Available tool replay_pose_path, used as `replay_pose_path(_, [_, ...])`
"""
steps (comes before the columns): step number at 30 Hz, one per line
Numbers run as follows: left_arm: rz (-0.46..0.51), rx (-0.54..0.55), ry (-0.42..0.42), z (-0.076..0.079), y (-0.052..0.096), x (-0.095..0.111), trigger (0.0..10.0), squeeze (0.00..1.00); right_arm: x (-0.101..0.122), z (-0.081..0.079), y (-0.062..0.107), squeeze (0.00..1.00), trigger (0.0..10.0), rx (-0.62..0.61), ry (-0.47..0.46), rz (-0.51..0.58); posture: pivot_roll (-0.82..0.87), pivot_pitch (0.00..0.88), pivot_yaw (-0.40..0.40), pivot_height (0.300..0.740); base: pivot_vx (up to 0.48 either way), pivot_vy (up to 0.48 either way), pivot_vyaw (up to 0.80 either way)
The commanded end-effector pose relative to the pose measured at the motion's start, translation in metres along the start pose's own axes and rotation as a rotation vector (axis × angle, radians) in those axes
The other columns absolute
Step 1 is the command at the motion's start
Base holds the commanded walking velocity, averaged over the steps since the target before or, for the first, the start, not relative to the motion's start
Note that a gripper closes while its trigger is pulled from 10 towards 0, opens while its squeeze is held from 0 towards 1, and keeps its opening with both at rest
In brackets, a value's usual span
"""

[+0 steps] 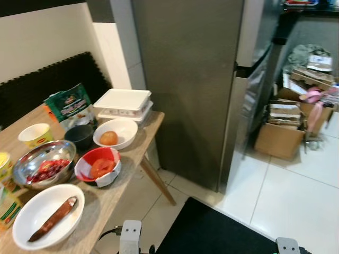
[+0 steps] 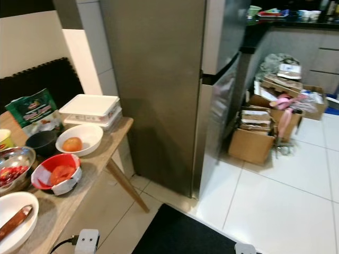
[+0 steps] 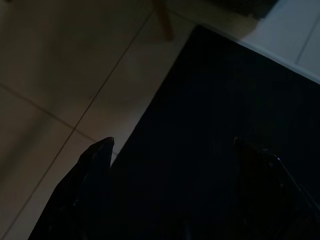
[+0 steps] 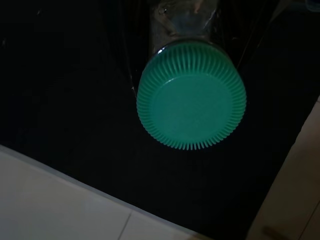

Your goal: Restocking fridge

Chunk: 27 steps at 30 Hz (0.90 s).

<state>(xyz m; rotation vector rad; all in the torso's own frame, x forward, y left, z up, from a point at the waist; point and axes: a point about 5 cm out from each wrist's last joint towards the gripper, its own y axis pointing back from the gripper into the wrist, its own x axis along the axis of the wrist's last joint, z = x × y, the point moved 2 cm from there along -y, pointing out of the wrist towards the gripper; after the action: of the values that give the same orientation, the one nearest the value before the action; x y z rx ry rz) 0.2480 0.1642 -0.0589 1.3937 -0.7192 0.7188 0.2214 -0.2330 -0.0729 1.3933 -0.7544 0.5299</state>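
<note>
Fridge stands shut beside the tabletop. Green snack bag, print unreadable. Left claw spread apart; right claw's grip around the green-capped bottle can't be told.

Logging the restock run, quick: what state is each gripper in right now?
Left gripper: jaws open, holding nothing, hanging over the black mat.
Right gripper: jaws cannot be told; a green-capped bottle sits right before its wrist camera, seemingly held.
</note>
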Motion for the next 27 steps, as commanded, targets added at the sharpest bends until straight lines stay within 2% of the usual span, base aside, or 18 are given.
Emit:
replay_pose_path(1, [-0.02,0.005,0.015,-0.0003,0.001,-0.0049,10.0,0.0,-0.0099,-0.0001,0.0028,0.0,10.0,-0.006,-0.013,-0.024,0.04,0.081,0.058,0.74,0.0,-0.48,0.0])
replay_pose_path(16, [-0.017,-0.012,0.022,0.0032,0.0003,-0.0042,10.0,0.0,-0.0138,-0.0025,0.0037,0.0,10.0,-0.006,-0.002,-0.031,0.02,0.079,0.065,0.74,0.0,-0.48,0.0])
replay_pose_path(18, [-0.017,-0.01,0.03,0.0032,0.0002,-0.0042,10.0,0.0,-0.0141,-0.0023,0.0038,0.0,10.0,-0.007,0.0,-0.033,0.02,0.077,0.065,0.74,0.0,0.0,0.0])
replay_pose_path(19, [-0.016,-0.007,0.001,0.0026,0.0,-0.0033,10.0,0.0,-0.0147,-0.002,0.0041,0.0,10.0,-0.006,0.003,-0.035,0.02,0.075,0.063,0.74,0.0,0.0,0.0])
replay_pose_path(22, [-0.016,-0.01,-0.013,0.0026,-0.0001,-0.0031,10.0,0.0,-0.0152,-0.0018,0.0042,0.0,10.0,-0.005,0.004,-0.036,0.02,0.074,0.065,0.74,0.0,0.0,0.0])
replay_pose_path(24, [-0.019,0.001,0.012,0.0018,-0.0001,-0.0038,10.0,0.0,-0.0151,-0.0012,0.0046,0.0,10.0,-0.002,0.006,-0.03,0.02,0.072,0.066,0.74,0.0,0.0,0.0])
replay_pose_path(27, [-0.026,-0.006,-0.003,0.0019,0.0,-0.0046,10.0,0.0,-0.0139,-0.0022,0.0048,0.0,10.0,0.003,0.006,-0.013,0.02,0.065,0.067,0.74,0.0,0.0,0.0])
